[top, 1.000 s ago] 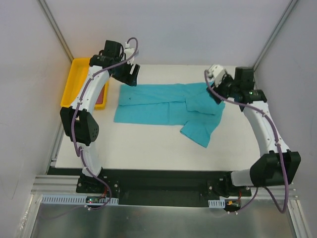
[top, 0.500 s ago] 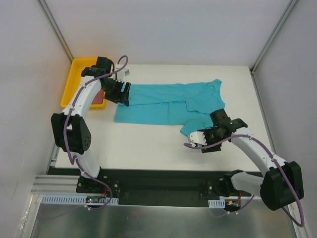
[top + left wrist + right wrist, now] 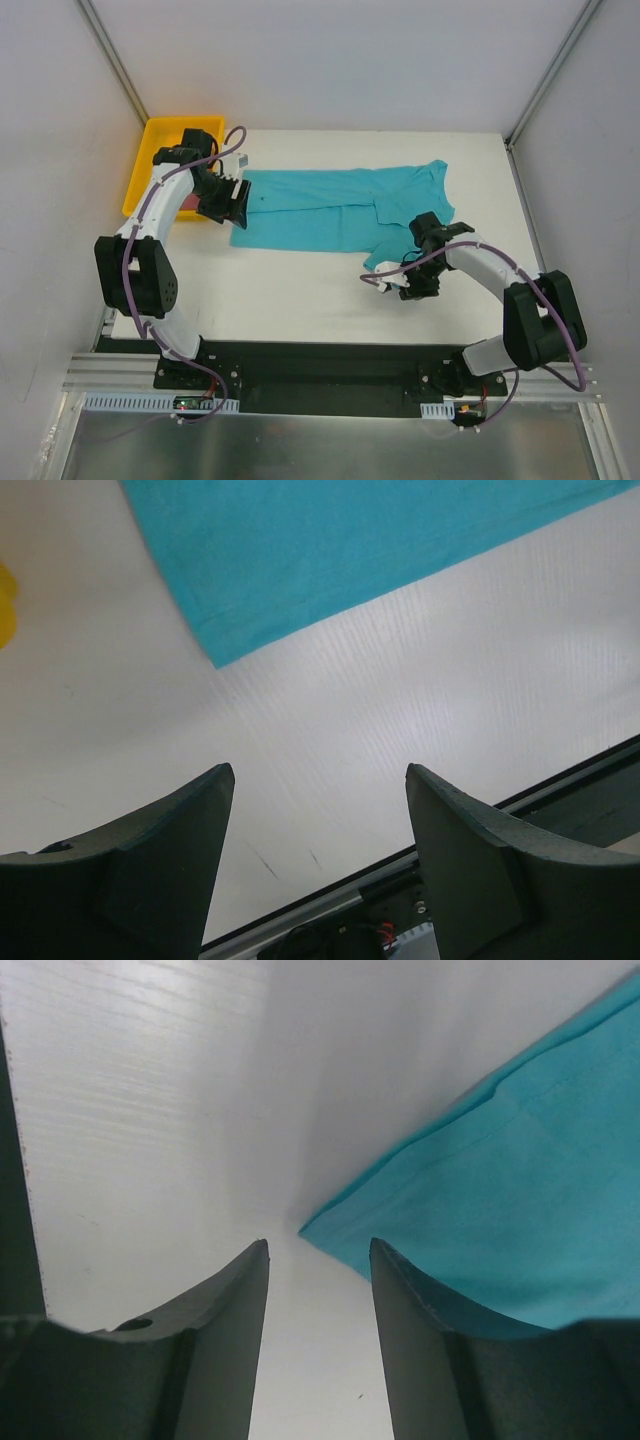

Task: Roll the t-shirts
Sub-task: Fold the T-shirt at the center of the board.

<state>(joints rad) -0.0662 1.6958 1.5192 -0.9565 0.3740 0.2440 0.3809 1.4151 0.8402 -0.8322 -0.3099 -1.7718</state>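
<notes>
Teal t-shirt (image 3: pixel 330 205) lies flat on the white table (image 3: pixel 300 290), in the middle toward the far side, body running left to right, collar end at the right, one short sleeve (image 3: pixel 398 262) sticking out toward the near side at the right. Red-pink t-shirt (image 3: pixel 197 212) sits in the yellow tray (image 3: pixel 145 175) at the far left, only a bit of it visible beside the left arm; how it lies, cannot tell. Left gripper (image 3: pixel 232 200) hangs over the teal shirt's left edge, close to the tray; its wrist view shows the left gripper (image 3: pixel 315 850) released, jaws wide apart, nothing between them but bare table (image 3: pixel 400 710), the shirt's near-left corner (image 3: pixel 215 660) ahead of the tips and apart from them. Right gripper (image 3: pixel 395 285) is low at the near tip of the sleeve; in its wrist view the right gripper (image 3: pixel 318 1340) has a narrow gap, not clenched, table showing between the fingers, the sleeve's corner (image 3: pixel 305 1228) right at the mouth of the gap, cloth (image 3: pixel 520 1180) running off to the right past one finger. Not grasping the cloth.
</notes>
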